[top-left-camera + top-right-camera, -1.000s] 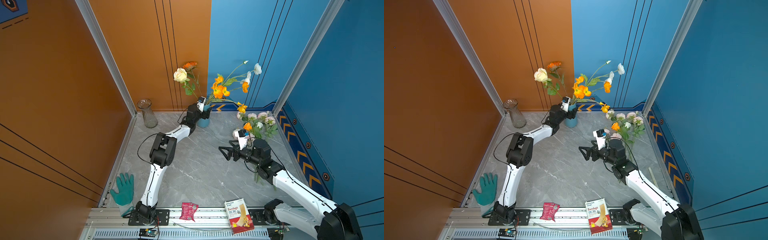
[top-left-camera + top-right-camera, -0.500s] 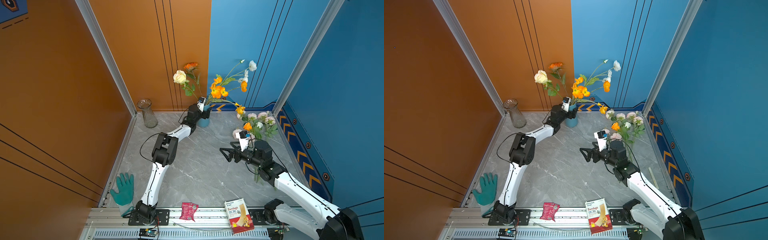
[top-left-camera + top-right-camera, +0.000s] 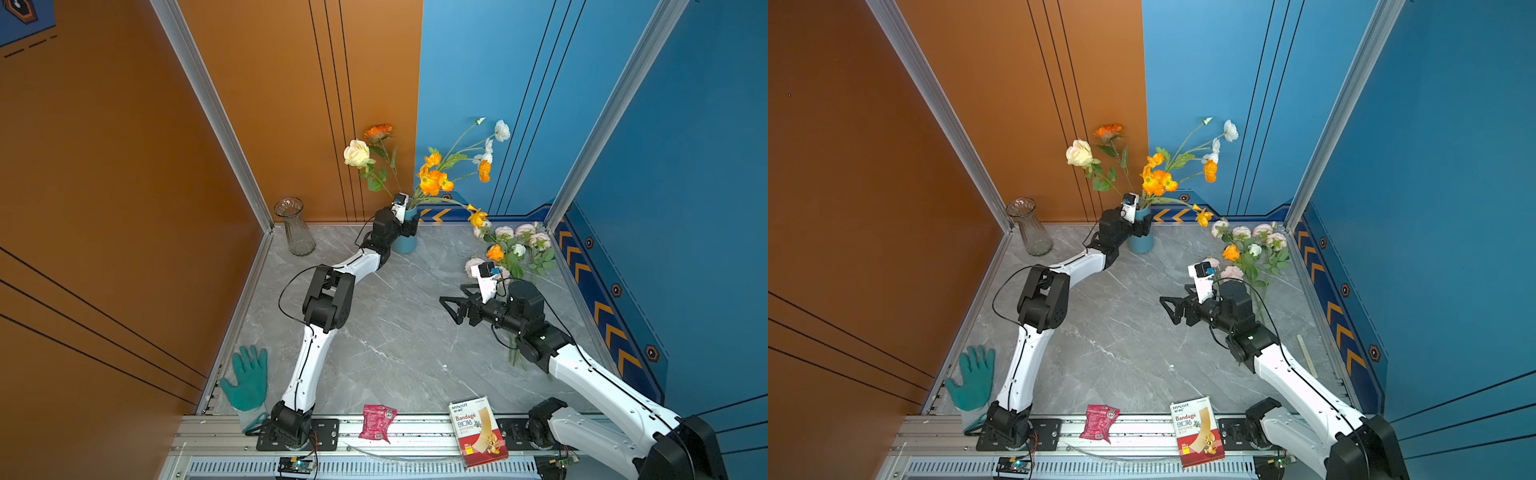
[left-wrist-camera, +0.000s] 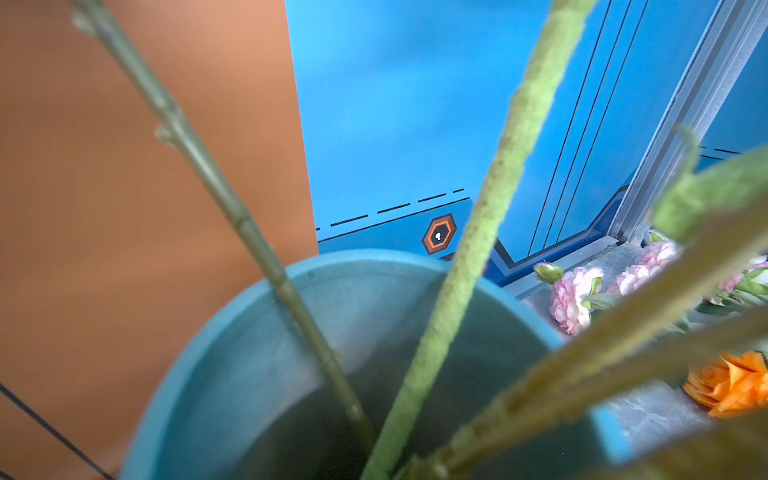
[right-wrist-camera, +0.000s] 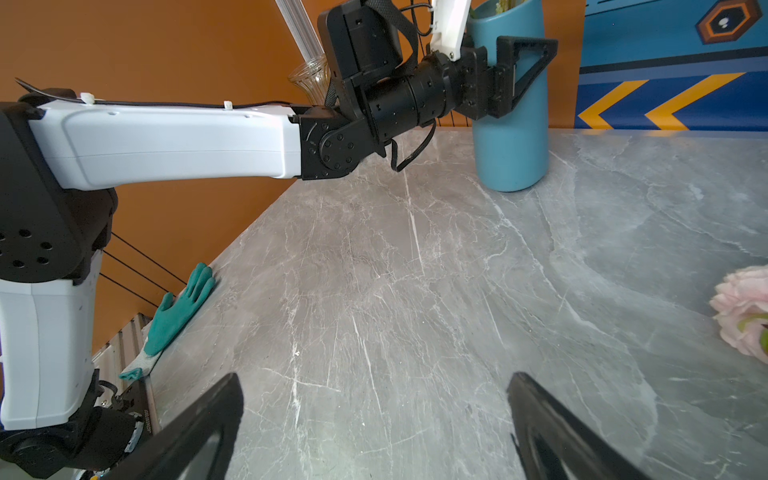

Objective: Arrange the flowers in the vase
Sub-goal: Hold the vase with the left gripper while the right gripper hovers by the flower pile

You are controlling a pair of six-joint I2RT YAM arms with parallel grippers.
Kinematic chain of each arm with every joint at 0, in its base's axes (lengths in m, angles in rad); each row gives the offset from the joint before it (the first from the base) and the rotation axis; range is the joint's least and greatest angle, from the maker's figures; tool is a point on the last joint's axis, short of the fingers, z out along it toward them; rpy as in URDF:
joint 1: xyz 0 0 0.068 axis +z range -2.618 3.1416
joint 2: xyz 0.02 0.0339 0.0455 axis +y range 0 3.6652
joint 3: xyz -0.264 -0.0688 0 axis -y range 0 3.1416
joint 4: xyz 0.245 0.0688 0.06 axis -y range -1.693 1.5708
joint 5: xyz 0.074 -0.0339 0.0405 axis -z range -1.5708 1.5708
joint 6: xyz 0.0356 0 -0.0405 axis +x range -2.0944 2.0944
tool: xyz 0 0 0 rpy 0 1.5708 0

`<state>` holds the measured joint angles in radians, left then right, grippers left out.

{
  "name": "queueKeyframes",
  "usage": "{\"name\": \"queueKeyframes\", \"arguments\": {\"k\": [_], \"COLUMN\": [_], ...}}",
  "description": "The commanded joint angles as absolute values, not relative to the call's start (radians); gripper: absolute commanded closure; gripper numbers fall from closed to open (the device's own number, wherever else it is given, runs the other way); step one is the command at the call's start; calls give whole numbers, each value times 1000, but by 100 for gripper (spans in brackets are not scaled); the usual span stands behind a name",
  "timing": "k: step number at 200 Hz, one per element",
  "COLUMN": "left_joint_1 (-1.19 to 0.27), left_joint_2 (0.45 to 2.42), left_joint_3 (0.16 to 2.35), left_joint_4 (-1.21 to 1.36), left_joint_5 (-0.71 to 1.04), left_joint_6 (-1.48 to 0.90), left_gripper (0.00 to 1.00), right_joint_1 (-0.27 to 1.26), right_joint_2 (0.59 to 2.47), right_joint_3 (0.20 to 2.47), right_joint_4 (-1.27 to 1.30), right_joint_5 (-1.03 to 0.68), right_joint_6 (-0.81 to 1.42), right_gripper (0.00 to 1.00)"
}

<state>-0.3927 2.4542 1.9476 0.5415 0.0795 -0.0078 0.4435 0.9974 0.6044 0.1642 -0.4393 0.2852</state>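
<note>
**Vase part filled, one bunch left on the table**

By the look of it, about half the job is done. In both top views the blue vase (image 3: 405,245) stands at the upper centre of the frame, close to the back wall. Several flowers (image 3: 432,180) already rise from it: a cream rose (image 3: 356,153), orange poppies (image 3: 1156,180) and a white spray (image 3: 494,137). The left wrist view looks down into the vase's mouth and shows several stems (image 4: 478,249) leaning out over the rim.

A loose bunch (image 3: 513,249) remains to be placed. It lies on the table (image 3: 395,340) at the right centre of the frame, near the right wall. It has pink heads, an orange one and a white one, and its stems run down under the right arm. How many stems it has I cannot tell. The glass vase (image 3: 297,228), at the upper left of the table, holds no flower.

The left gripper (image 3: 406,227) is at the blue vase, its jaws spread wide round the upper body. The right wrist view shows one finger (image 5: 503,62) against the vase's side, while the other is hidden behind it. I judge that it clasps the vase to steady it, and it holds no stem.

The right gripper (image 3: 451,309) hangs over bare table at the centre right, tips pointing toward the frame's left. Its jaws are at their widest, with nothing between them and nothing touched.
</note>
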Motion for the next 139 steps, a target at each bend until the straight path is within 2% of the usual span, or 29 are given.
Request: {"name": "queueKeyframes", "arguments": {"k": [1, 68, 90, 116, 139], "left_joint_1": [-379, -382, -385, -388, -396], "left_joint_2": [2411, 2414, 2415, 2412, 2407], "left_joint_3": [1986, 1948, 1935, 1921, 1903], "left_joint_4": [733, 733, 733, 733, 735], "left_joint_5": [74, 81, 72, 68, 37], "left_joint_6": [-27, -27, -25, -23, -11], "left_gripper": [71, 65, 52, 44, 30], "right_joint_1": [437, 437, 436, 437, 437], "right_joint_2": [982, 981, 983, 986, 989], "right_joint_3": [587, 588, 588, 584, 586], "right_joint_4": [147, 146, 147, 153, 155], "right_joint_5": [-413, -412, -413, -413, -414], "right_joint_6": [279, 282, 282, 284, 284], "right_gripper": [0, 0, 0, 0, 0]}}
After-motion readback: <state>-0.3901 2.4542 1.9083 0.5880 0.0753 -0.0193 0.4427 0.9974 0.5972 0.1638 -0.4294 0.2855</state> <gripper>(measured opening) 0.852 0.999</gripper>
